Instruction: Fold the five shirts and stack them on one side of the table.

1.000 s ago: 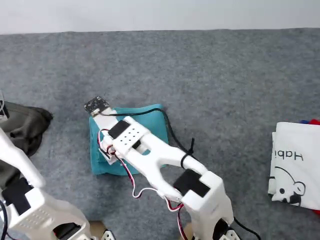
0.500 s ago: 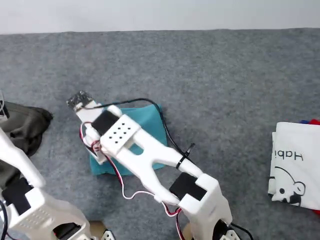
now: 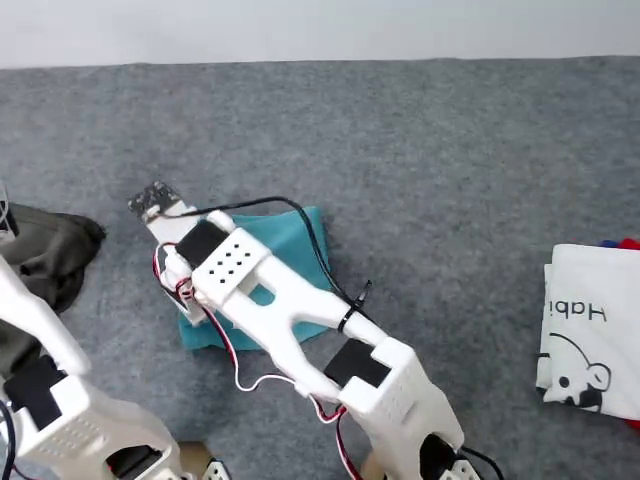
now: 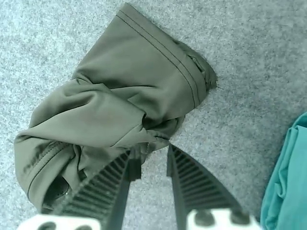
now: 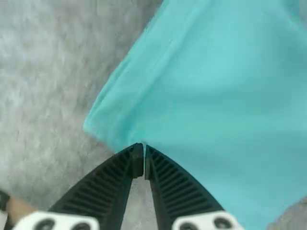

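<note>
Right tool point(image 5: 139, 155): fingers together, tips meeting at the edge of the folded teal shirt point(image 5: 216, 96); whether fabric is pinched cannot be told. Left tool point(image 4: 148, 160): fingers slightly apart, tips over the edge of the crumpled olive shirt point(image 4: 120, 96) at the left of the table point(image 3: 450, 150). Shirts counted: three. The white shirt point(image 3: 590, 330) lies folded at the right edge, red and blue fabric point(image 3: 622, 243) just beyond it. The right arm point(image 3: 300, 310) overlies part of the teal shirt.

Smooth teal cloth shirt point(image 3: 300, 240), seemingly felt table point(image 3: 450, 150)
</note>
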Tool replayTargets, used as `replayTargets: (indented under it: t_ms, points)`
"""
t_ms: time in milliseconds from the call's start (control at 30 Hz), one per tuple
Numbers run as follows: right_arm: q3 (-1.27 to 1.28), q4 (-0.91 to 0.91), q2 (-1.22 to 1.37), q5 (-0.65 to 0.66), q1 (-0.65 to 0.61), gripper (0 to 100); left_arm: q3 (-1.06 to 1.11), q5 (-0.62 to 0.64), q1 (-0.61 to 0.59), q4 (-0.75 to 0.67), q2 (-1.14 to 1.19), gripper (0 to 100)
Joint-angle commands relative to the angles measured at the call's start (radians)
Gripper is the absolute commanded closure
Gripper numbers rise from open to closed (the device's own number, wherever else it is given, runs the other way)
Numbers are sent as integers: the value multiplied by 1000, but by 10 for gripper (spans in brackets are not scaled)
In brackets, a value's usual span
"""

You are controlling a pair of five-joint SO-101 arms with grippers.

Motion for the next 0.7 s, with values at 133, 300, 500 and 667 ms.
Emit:
replayTargets:
  t_ms: [133, 300, 500, 667]
  points:
    - [-58, 194, -16, -41, -70, 988, -2, 0, -5, 8, -49, 903]
    - [-60, 257, -16, -43, -119, 988, -2, 2, 0, 8, -49, 903]
    - [-60, 170, -7, -38, -113, 983, -2, 2, 0, 8, -49, 903]
    - [-60, 148, -13, -49, -96, 880, -2, 2, 0, 12, -49, 903]
